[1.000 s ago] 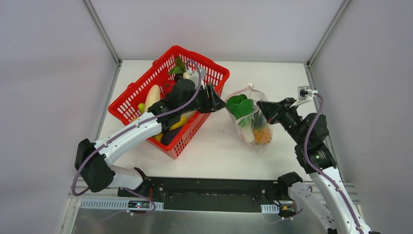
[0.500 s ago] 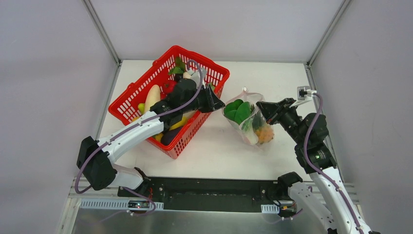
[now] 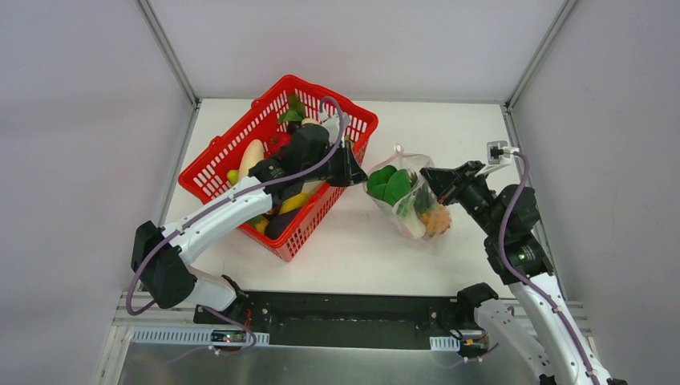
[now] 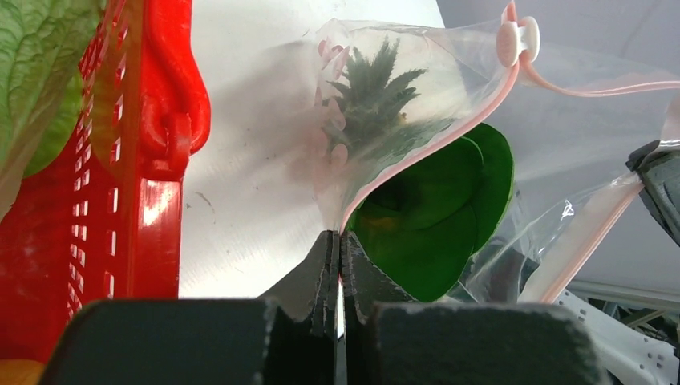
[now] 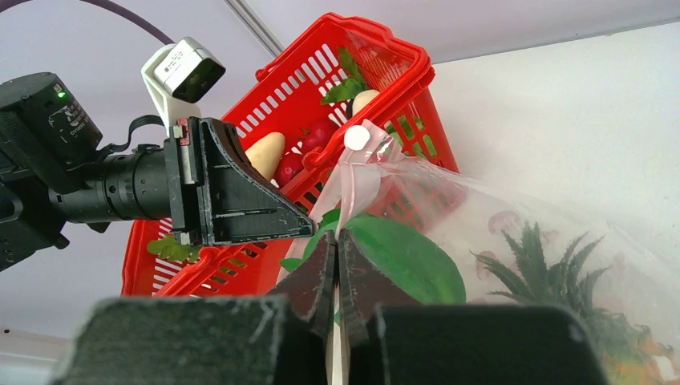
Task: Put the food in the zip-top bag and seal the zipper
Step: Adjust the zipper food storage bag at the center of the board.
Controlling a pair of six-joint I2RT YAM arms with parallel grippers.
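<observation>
Your left fingers [image 4: 336, 245] and right fingers [image 5: 335, 245] are both clamped on the mouth of the zip-top bag [image 3: 407, 210] beside the basket [image 3: 317, 216], so pulling unevenly could slip the film or tip the leafy vegetable [image 4: 437, 204] out.

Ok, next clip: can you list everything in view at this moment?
red mesh basket: one, red, back left of the table, food inside
white radish: one, cream-white, in the basket
red fruit: two, red, in the basket
eggplant: one, dark purple, in the basket's near corner
zip-top bag: one, clear with pink strip, right of the basket
green leafy vegetable: one, green, at the bag's mouth
pineapple: one, orange, inside the bag
table: one, white
left gripper: black, shut on the bag's mouth edge
right gripper: black, shut on the bag's other edge
</observation>
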